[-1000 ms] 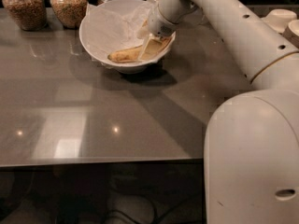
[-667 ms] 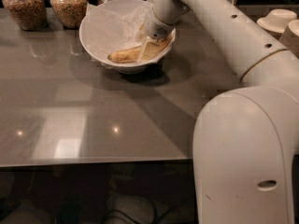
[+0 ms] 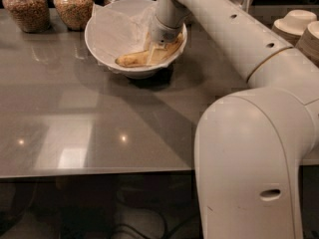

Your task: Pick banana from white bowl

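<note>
Elbow (image 3: 249,148) nearer, hand (image 3: 155,57) in white bowl (image 3: 130,72)

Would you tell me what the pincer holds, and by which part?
It cannot be told; the pincer is down over the banana in the white bowl.

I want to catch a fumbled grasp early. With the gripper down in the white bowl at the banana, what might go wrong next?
The banana lies low against the near wall of the white bowl, and the gripper is right at that wall, so a lift might drag or tip the bowl. The crumpled paper lining the bowl lies close beside the gripper and may get caught and pulled up with the fruit.
</note>
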Motion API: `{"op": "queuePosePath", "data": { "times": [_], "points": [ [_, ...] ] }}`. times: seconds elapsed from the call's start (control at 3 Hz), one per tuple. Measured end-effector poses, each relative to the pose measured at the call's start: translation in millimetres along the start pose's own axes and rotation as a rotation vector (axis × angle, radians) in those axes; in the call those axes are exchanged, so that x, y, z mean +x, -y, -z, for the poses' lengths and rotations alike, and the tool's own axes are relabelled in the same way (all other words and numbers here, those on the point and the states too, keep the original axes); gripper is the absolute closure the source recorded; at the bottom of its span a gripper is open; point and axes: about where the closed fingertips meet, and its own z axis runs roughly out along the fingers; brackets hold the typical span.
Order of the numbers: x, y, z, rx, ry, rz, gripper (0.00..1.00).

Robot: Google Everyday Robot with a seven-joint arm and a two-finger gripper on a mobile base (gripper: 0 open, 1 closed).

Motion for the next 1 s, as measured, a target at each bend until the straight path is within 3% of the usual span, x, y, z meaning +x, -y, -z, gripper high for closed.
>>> {"op": "queuePosePath", "data": {
  "times": [0.33, 0.67, 1.0],
  "points": [
    [1.8, -1.9, 6.0, -0.001, -0.035, 0.025, 0.88],
    [0.4, -2.2, 23.5, 0.023, -0.043, 0.037, 1.00],
    [-1.5, -5.6, 57.7, 0.088, -0.026, 0.028, 1.00]
  ]
}}
